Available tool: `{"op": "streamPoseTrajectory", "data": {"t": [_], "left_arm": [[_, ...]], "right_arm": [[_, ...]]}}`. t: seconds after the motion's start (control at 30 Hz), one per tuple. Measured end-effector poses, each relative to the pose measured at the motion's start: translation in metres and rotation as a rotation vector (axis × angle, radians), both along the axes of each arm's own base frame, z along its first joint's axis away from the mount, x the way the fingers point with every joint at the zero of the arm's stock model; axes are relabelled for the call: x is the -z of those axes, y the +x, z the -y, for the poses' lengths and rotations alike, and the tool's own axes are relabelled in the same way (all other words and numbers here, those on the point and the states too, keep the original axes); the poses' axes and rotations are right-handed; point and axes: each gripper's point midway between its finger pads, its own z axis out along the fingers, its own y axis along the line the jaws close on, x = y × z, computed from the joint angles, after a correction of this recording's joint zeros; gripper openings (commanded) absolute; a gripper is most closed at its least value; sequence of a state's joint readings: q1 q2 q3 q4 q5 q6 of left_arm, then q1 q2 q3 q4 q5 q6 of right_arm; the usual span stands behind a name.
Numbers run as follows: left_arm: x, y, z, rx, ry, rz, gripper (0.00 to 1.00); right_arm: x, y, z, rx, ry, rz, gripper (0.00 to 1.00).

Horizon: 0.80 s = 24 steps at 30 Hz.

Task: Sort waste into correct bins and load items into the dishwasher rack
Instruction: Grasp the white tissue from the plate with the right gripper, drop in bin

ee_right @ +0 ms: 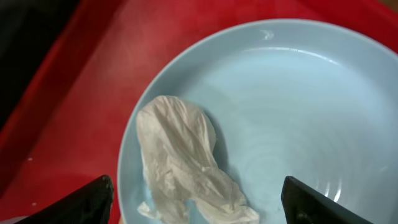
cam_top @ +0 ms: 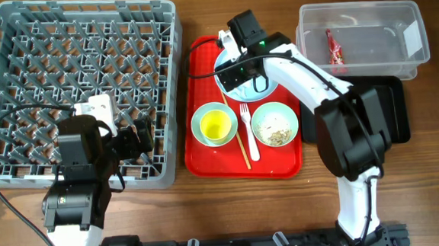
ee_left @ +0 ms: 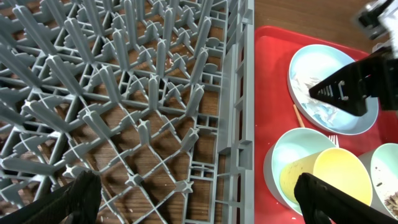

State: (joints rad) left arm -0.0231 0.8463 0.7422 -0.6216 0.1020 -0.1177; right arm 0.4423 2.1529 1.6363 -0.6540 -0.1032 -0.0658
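My right gripper (cam_top: 236,75) is open, low over the pale plate (ee_right: 298,112) at the back of the red tray. Its fingers (ee_right: 196,199) straddle the white crumpled tissue (ee_right: 183,162) that lies on the plate. My left gripper (ee_left: 198,193) is open and empty above the right edge of the grey dishwasher rack (cam_top: 82,3). A yellow cup (cam_top: 214,125) sits in one green bowl (cam_top: 200,116). The other bowl (cam_top: 294,118) holds beige food scraps (cam_top: 277,135). The red wrapper (cam_top: 335,49) lies in the clear tub (cam_top: 365,11).
A white fork (cam_top: 249,132) and a wooden chopstick (cam_top: 237,133) lie between the bowls on the red tray (cam_top: 207,166). The black tray (cam_top: 394,112) sits at the right, partly under my right arm. The rack holds no dishes.
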Motion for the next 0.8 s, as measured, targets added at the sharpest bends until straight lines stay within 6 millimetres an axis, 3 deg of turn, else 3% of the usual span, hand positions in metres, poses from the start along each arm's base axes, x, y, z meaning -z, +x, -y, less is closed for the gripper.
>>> {"op": "streamPoseTrajectory", "data": {"t": [0.07,0.17,0.3,0.37,0.53,0.63,0.73,0.8], "left_arm": [[0.0,0.0,0.0,0.0,0.0,0.0,1.0],[0.0,0.0,0.0,0.0,0.0,0.0,1.0],[0.0,0.0,0.0,0.0,0.0,0.0,1.0],[0.0,0.0,0.0,0.0,0.0,0.0,1.0],[0.0,0.0,0.0,0.0,0.0,0.0,1.0],[0.0,0.0,0.0,0.0,0.0,0.0,1.0],[0.0,0.0,0.0,0.0,0.0,0.0,1.0],[0.0,0.0,0.0,0.0,0.0,0.0,1.0]], "right_arm": [[0.01,0.0,0.001,0.01,-0.008,-0.015,0.77],[0.027,-0.002,0.003,0.021,-0.025,-0.044,0.5],[0.028,-0.001,0.004,0.045,-0.024,-0.046,0.15],[0.029,-0.003,0.005,0.06,-0.024,-0.058,0.04],[0.026,-0.008,0.015,0.131,-0.045,-0.089,0.04],[-0.013,0.006,0.036,0.229,-0.023,-0.017,0.04],[-0.092,0.027,0.081,0.388,0.065,0.126,0.05],[-0.137,0.034,0.122,0.526,0.114,0.197,0.05]]}}
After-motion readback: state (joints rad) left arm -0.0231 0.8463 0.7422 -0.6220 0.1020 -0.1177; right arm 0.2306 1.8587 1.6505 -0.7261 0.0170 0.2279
